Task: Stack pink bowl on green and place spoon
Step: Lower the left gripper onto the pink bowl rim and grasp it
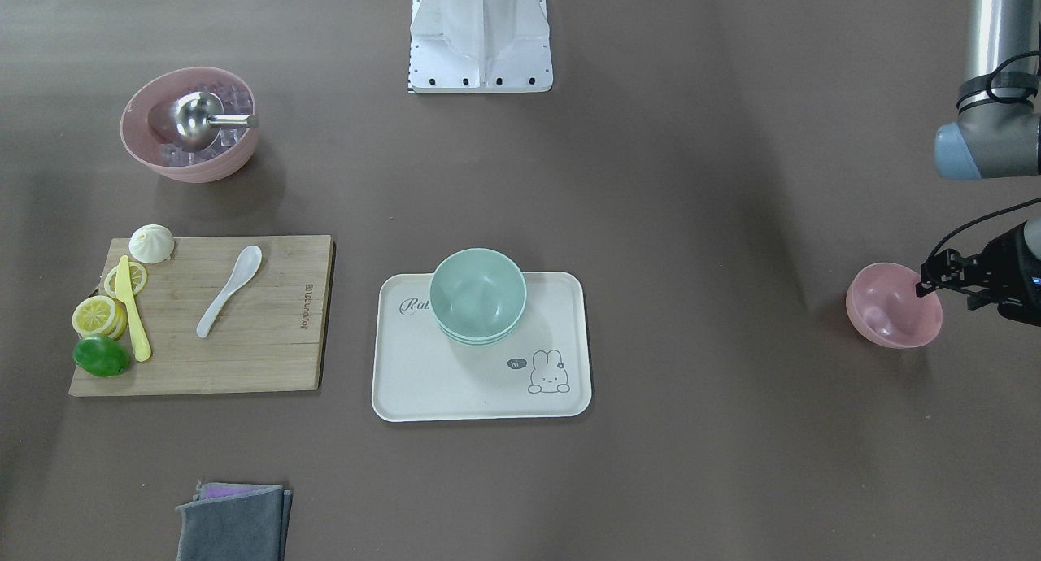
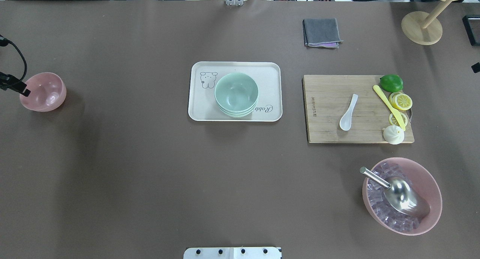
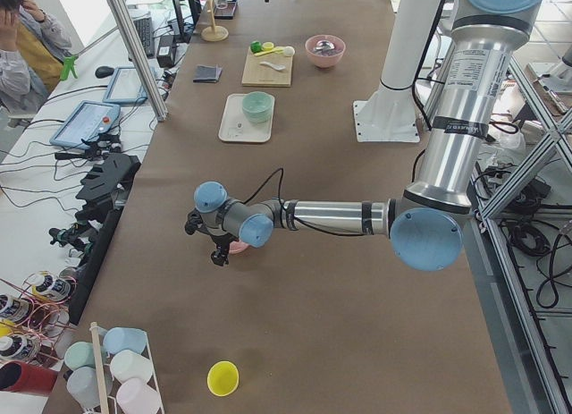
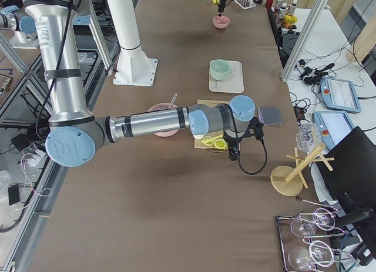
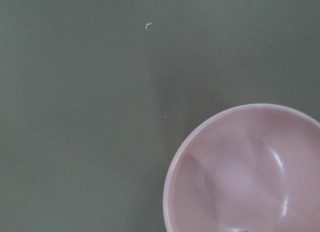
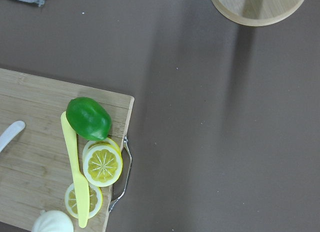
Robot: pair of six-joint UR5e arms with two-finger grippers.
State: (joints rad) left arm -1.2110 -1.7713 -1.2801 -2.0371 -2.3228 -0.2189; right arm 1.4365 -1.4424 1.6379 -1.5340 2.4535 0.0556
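Seen from overhead, the pink bowl (image 2: 45, 94) stands upright on the desk (image 2: 131, 169), well to the left of the tray (image 2: 198, 109). The left gripper (image 2: 24, 91) is at the bowl's rim, on the side farthest from the tray. One dark tip overlaps the rim, but it cannot be told whether the fingers are spread or pinching the wall.

The step in hand looks like the grasp of this bowl. It will probably go best with one finger inside the wall and one outside, seated deep before squeezing. The bowl should then rise straight up, stay level on the way to the tray, and come down centred.

On the tray stands the green bowl (image 2: 236, 92), the top of a small nested stack. Right of the tray, a board (image 2: 326, 127) holds the white spoon (image 2: 348, 112), which lies apart from a yellow knife and lemon slices.

The right gripper (image 4: 234, 153) hovers past the board's edge farthest from the tray. Its fingers cannot be made out.
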